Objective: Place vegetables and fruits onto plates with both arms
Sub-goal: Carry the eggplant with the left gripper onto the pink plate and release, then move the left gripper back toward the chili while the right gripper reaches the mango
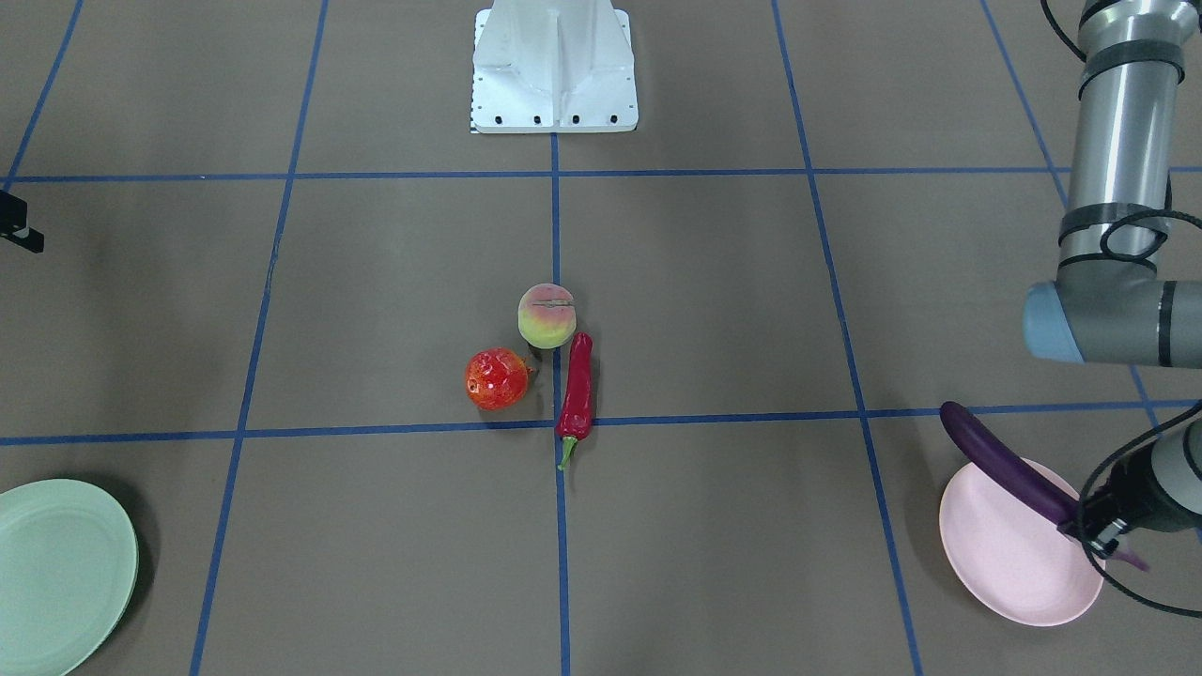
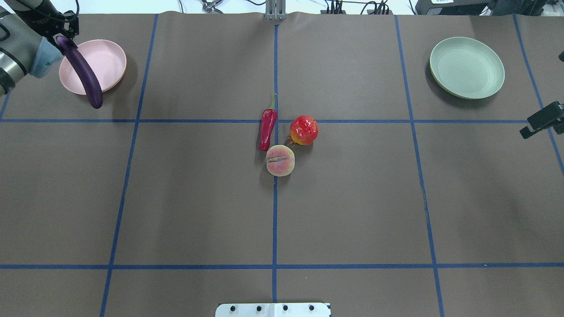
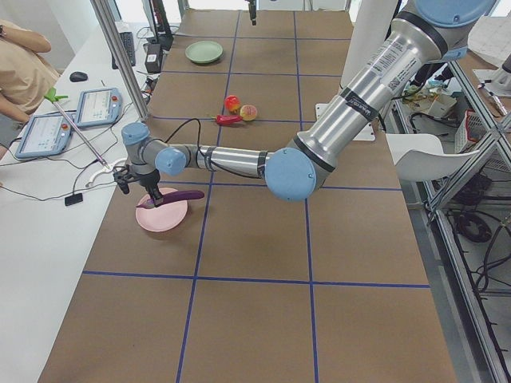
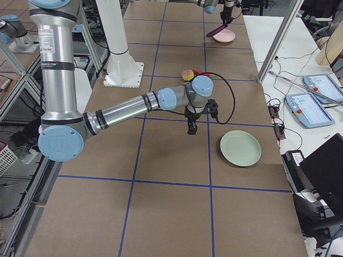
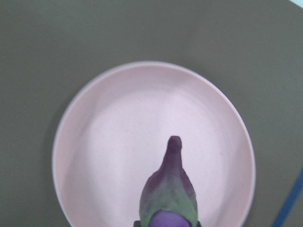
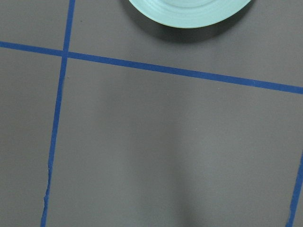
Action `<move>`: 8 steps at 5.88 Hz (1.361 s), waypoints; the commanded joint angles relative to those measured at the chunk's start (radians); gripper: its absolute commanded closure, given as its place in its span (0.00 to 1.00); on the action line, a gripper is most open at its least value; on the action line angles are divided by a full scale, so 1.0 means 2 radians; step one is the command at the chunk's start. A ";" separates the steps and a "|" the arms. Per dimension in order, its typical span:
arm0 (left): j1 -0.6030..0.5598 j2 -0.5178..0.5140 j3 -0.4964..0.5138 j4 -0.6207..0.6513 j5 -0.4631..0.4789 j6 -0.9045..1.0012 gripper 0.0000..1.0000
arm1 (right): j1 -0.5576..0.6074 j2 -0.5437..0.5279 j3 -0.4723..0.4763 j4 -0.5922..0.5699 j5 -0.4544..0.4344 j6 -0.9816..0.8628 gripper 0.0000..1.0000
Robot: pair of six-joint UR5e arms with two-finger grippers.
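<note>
Pinching eggplant over pink plate, left gripper partly hidden.
Right gripper edge-clipped, its spread unclear; brown desk, blue tape.

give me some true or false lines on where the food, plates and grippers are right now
1. The left gripper grips the eggplant over the pink plate. True.
2. The chili pepper lies on the green plate. False: it lies on the table near the middle, and the green plate has nothing on it.
3. The peach and the red-orange fruit sit on the table close to the chili pepper. True.
4. The right gripper is holding the peach. False: it is far from the peach, off to the side near the green plate.
</note>
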 commanded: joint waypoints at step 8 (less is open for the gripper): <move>0.012 0.069 -0.197 -0.031 -0.048 -0.103 0.00 | -0.172 0.088 -0.002 0.129 -0.030 0.361 0.00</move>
